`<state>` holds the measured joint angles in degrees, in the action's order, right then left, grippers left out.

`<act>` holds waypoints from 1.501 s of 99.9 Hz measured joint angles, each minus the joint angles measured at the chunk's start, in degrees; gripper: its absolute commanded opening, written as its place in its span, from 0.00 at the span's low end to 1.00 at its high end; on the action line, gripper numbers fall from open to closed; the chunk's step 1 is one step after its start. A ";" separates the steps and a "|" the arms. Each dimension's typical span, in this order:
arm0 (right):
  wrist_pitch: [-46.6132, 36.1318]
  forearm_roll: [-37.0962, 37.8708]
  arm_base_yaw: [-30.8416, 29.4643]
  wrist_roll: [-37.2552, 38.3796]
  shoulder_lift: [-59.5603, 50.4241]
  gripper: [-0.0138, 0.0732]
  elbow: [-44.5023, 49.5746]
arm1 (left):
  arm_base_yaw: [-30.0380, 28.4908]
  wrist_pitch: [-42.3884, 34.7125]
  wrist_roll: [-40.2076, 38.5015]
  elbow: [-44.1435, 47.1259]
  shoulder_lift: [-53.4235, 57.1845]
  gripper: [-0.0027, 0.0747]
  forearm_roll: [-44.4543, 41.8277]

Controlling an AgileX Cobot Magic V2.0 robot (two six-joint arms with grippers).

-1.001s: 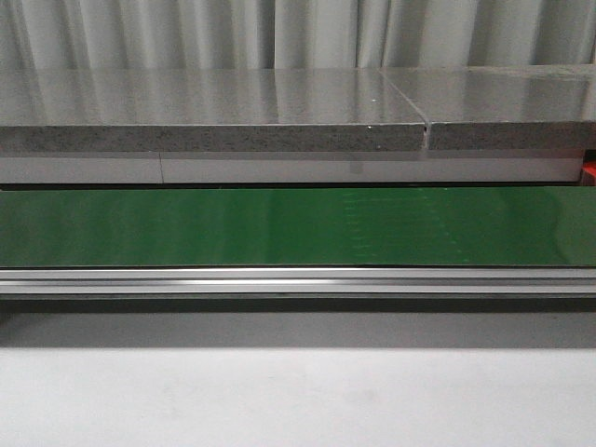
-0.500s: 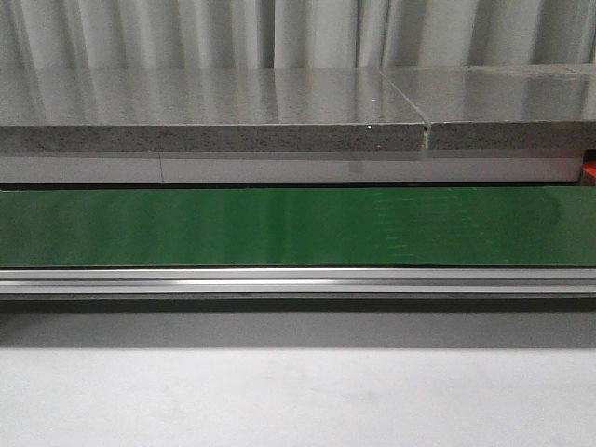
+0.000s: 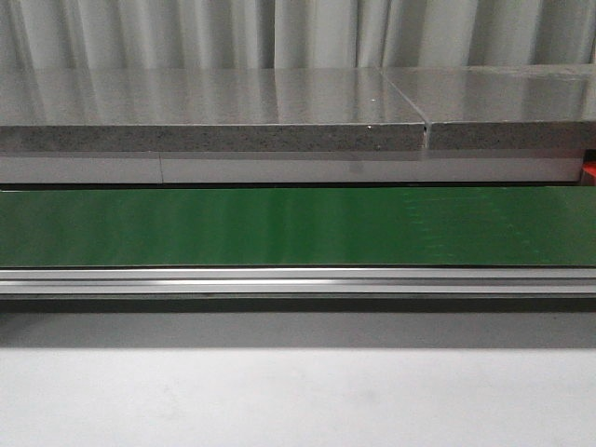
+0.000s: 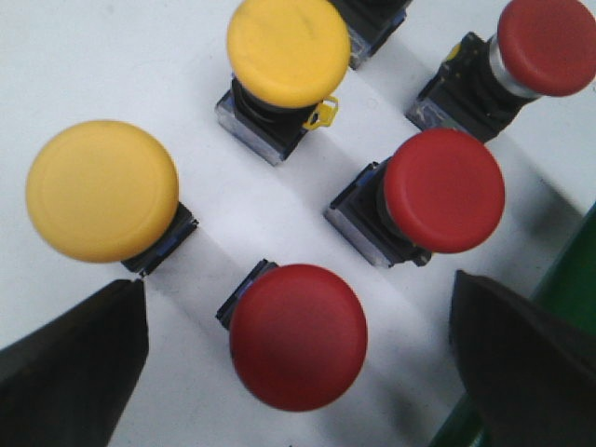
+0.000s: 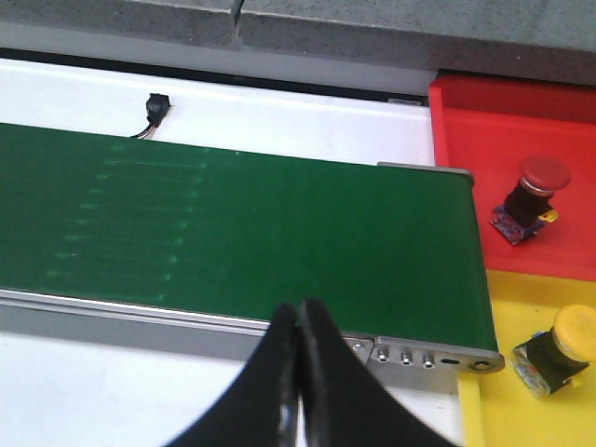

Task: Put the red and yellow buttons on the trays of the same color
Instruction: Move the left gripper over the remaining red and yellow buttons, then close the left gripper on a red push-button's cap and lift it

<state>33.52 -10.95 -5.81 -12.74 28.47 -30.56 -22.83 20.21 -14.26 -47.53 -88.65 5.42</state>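
Left wrist view: the left gripper [image 4: 296,368] hangs over a cluster of loose buttons on the white table, its fingers [image 4: 70,368] spread wide and holding nothing. The nearest red button [image 4: 298,336] stands upright, cap uppermost, directly between the two fingers. A second red button [image 4: 443,191] and two yellow ones [image 4: 101,189] stand just beyond. Right wrist view: the right gripper [image 5: 299,368], fingers pressed together and empty, sits at the green conveyor belt [image 5: 242,233]; past the belt's end, the red tray [image 5: 484,168] and yellow tray [image 5: 489,410] each hold one matching button.
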 measured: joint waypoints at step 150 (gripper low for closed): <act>0.00 0.00 0.00 0.00 0.00 0.08 0.00 | 5.69 16.17 2.67 -11.01 12.31 0.17 0.74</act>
<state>33.52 -10.95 -5.81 -12.74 28.47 -30.56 -17.13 36.38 -11.59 -58.54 -76.34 6.16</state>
